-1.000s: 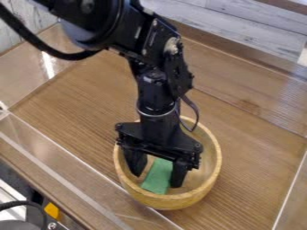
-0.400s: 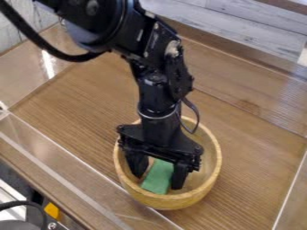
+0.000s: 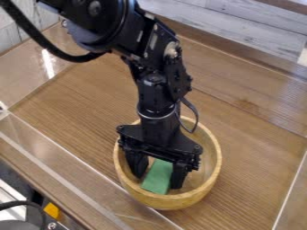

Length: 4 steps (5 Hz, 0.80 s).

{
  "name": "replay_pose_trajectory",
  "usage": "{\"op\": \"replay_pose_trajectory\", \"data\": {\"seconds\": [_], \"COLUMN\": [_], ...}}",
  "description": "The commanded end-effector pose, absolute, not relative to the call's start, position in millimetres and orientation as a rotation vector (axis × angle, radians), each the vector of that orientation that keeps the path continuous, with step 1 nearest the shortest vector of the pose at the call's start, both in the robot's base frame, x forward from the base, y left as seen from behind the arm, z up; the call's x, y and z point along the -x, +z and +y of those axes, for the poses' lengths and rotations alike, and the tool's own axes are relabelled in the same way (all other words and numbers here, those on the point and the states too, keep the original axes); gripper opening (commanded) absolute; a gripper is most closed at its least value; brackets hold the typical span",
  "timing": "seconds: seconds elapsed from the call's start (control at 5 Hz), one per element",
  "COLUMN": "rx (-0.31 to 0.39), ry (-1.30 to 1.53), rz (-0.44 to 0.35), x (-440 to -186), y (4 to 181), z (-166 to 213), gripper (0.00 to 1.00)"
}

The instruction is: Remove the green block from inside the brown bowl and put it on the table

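Your end effector [image 3: 160, 171] is spread wide, down inside the brown bowl [image 3: 189, 196], fingers astride the green block [image 3: 157, 178]; contact you cannot tell.

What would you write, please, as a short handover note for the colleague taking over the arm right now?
Gripper: open, down inside the bowl, its fingers on either side of the green block; no grip on it.
Green block: in the brown bowl, its upper part partly hidden by the gripper.
Brown bowl: upright on the table, beside the clear wall.
Done: the gripper is placed around the block.
Left: close on the block, lift it past the rim, set it on the table and let go.
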<state>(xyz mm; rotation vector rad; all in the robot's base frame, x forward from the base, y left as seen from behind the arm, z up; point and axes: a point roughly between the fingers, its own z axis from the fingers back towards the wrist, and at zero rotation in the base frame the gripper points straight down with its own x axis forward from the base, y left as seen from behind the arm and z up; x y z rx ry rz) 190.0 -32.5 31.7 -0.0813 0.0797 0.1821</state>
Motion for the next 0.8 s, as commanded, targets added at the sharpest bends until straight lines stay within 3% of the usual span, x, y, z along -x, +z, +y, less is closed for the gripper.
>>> {"op": "replay_pose_trajectory", "data": {"seconds": [0.0, 0.6], "rx": [0.086, 0.109], "ry": [0.189, 0.193], "rz": [0.046, 0.046], "x": [-199, -199], "y": [37.5, 51.3], "z": [-31, -28], "gripper": [0.0, 0.0]}}
